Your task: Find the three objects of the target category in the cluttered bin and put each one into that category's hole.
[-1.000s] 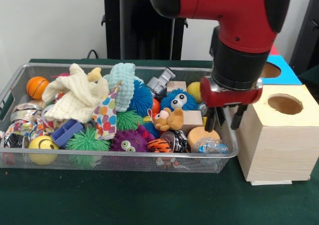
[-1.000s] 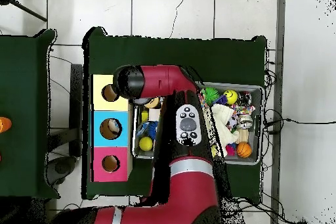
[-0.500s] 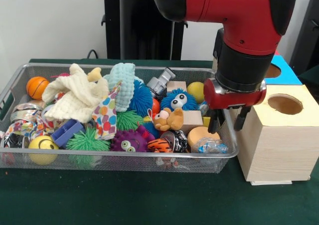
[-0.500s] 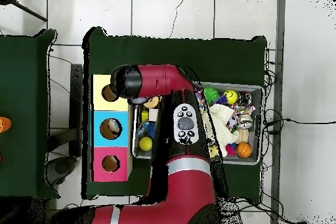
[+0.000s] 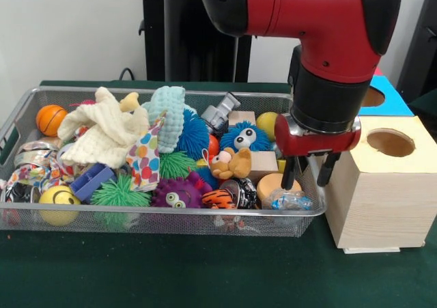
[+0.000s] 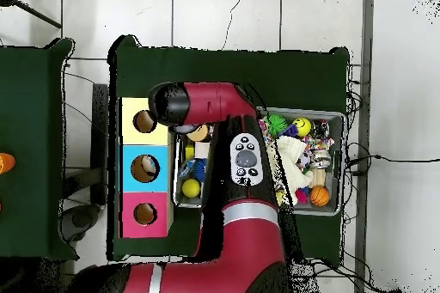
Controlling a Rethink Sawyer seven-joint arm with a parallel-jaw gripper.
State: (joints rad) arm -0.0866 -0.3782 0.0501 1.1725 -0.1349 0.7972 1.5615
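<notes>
My gripper (image 5: 305, 173) hangs open and empty over the right end of the wire bin (image 5: 171, 214), just left of the wooden box with a round hole (image 5: 390, 143). Below its fingers (image 5: 287, 175) lie a tan wooden disc (image 5: 276, 184) and a clear crinkled wrapper (image 5: 288, 199). Close by are a small plush bear (image 5: 231, 163), a blue fuzzy creature (image 5: 244, 136), a yellow ball (image 5: 267, 124) and a striped tiger toy (image 5: 220, 199). In the overhead view my arm (image 6: 245, 156) hides the gripper, and the yellow (image 6: 143, 122), blue (image 6: 143, 168) and pink (image 6: 144, 214) holes stand in a row.
The bin's left half holds an orange basketball (image 5: 50, 119), a cream cloth (image 5: 102, 130), a yellow smiley ball (image 5: 59, 204), spiky green and purple balls and a blue block (image 5: 90, 182). A blue box (image 5: 382, 96) stands behind the wooden one. Green cloth covers the table (image 5: 205, 274).
The gripper first drifted right toward the wooden box, then came back left and a little lower over the bin's right end. It stayed open and empty; the toys have not moved.
</notes>
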